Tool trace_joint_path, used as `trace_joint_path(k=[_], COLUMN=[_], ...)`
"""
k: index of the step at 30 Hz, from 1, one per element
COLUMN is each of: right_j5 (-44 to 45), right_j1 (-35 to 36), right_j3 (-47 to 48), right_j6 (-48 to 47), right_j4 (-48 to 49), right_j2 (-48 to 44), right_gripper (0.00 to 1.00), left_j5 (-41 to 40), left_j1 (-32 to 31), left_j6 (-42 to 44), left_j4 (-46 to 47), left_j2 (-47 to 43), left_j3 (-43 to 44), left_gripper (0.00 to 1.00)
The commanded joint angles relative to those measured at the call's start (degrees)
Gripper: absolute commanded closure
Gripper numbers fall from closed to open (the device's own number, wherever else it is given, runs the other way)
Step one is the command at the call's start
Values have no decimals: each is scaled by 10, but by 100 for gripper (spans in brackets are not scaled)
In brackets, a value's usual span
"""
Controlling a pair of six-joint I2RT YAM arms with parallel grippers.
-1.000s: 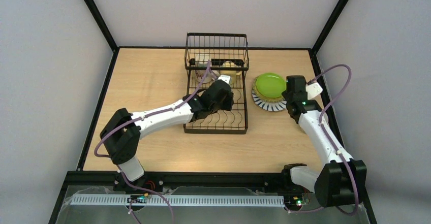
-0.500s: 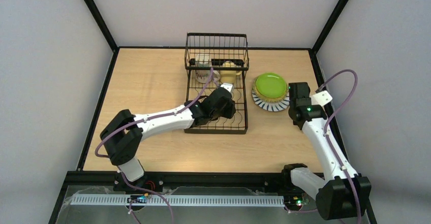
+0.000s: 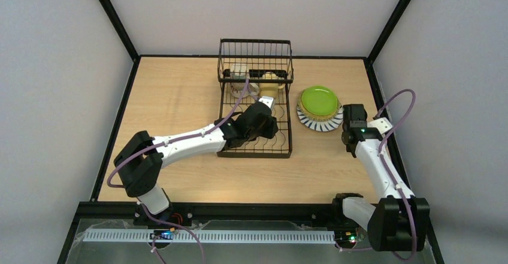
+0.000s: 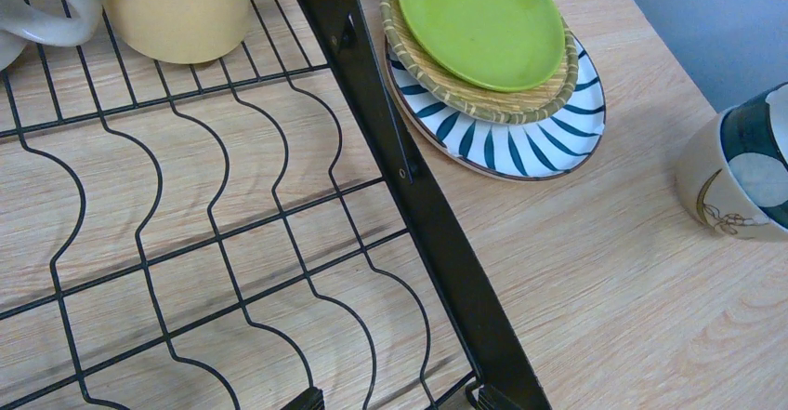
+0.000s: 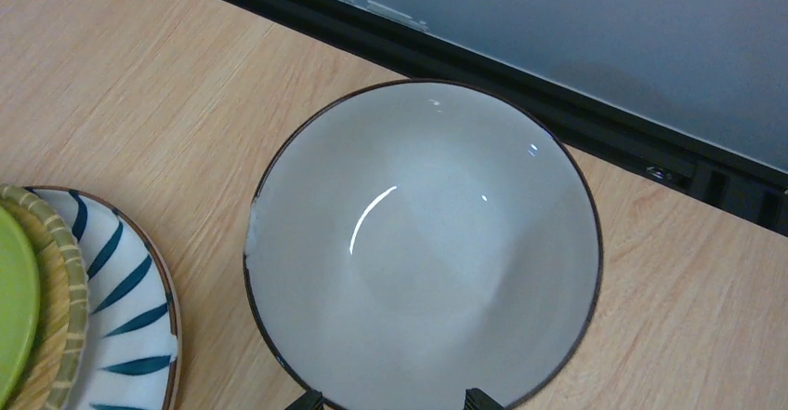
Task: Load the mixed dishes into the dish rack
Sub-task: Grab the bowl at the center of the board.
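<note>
Dishes sit in two groups on the wooden surface (image 3: 174, 90), some inside the rack and some to its right. The dish rack (image 3: 256, 105) stands in the middle of the far half, with its raised basket at the far end and its curved plate dividers on the near side. At that far end the pale yellow mug (image 4: 172, 6) stands on the rack's floor wires, and the cream mug (image 4: 42, 10) is just beside it on the left. A white mug (image 3: 239, 70) shows through the basket wires farther back. From above it is not clear whether it sits in the basket or under it.

Just right of the rack, three plates lie stacked on the surface. The lime green plate (image 4: 479, 19) is on top, the tan plate (image 4: 483, 108) is under it, and the striped plate (image 4: 520, 145) is at the bottom. The blue-patterned bowl (image 5: 423, 243) stands upright on the surface to the right of the stack, near it but not touching, close to the right edge rail.

The left fingers (image 4: 307, 399) are spread wide and hang above the dividers by the rack's right rail, gripping nothing. The right fingers (image 5: 479, 399) are also spread, poised over the near side of the blue-patterned bowl's open mouth. Whether they touch its rim cannot be told.
</note>
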Motion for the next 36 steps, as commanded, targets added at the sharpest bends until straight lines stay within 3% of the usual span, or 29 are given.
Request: trace_joint_path(k=[1, 11, 23, 36], right_j5=[-13, -17, 0, -27], right_j1=[-11, -40, -41, -41], right_j3=[-5, 21, 55, 60], right_j6=[-41, -101, -129, -125], right_j4=[56, 99, 113, 126], right_j2=[23, 87, 77, 140], right_gripper=[15, 15, 15, 14], left_j5=[-5, -6, 1, -7], left_j1=[-4, -3, -4, -4], left_j6=[6, 4, 4, 4], left_j4=[0, 4, 6, 9], left_j2=[-8, 12, 30, 26], left_j3=[6, 27, 45, 32], left_gripper=[6, 7, 7, 7])
